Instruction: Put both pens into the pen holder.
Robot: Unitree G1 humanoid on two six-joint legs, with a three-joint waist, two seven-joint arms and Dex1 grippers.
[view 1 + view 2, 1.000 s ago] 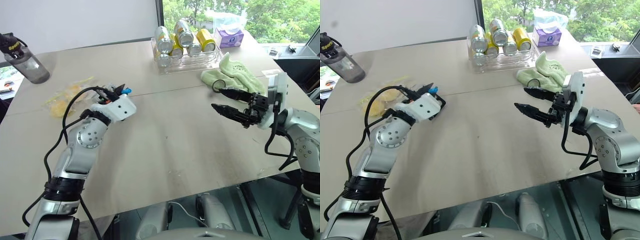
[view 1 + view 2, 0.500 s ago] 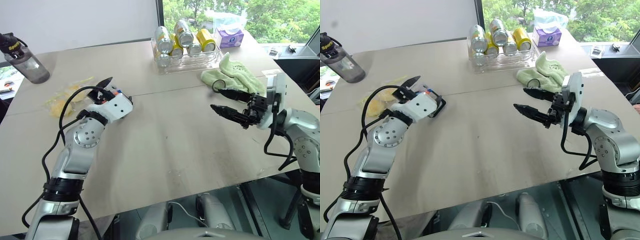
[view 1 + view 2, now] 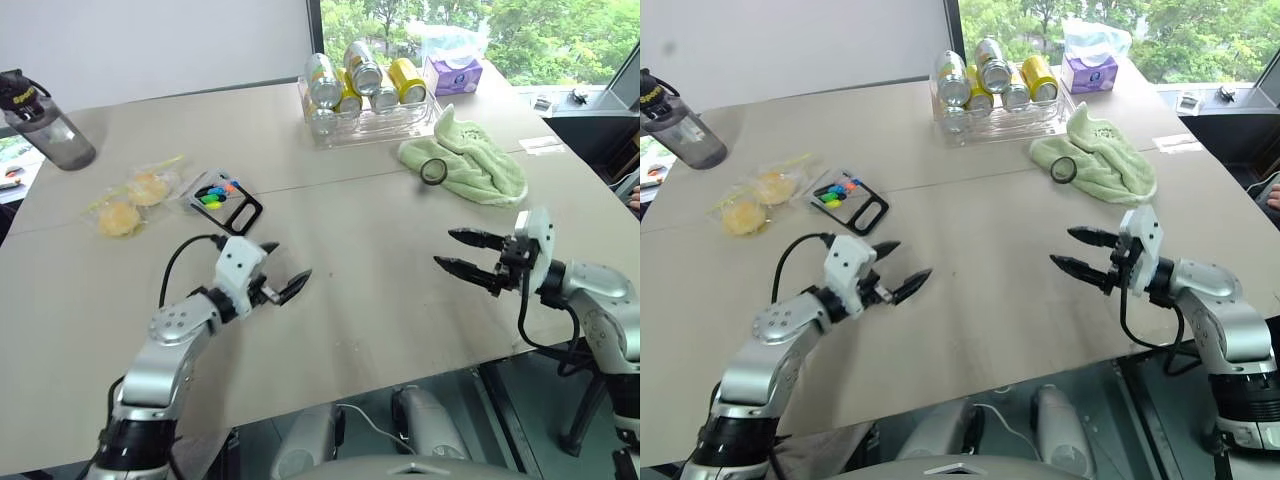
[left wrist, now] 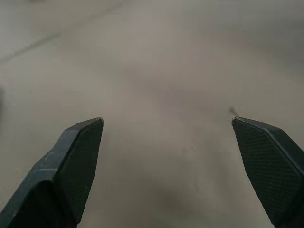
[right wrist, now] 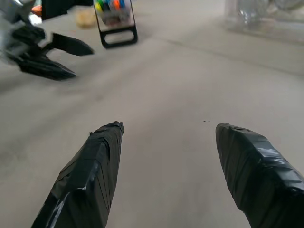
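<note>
Office meeting room: big grey table (image 3: 400, 300), window (image 3: 480, 30), tissue box (image 3: 455, 72).

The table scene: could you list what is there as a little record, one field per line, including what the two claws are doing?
pen holder: dark pen holder on the table, colourful ends showing inside
loose pens: none seen on the table
left gripper: left gripper open, empty, low over the table
right gripper: right gripper open, empty, over the table
behind: clear tray of cans, tissue box
right side: green cloth with a small black ring on it
left side: bagged snacks, grey bottle
</note>
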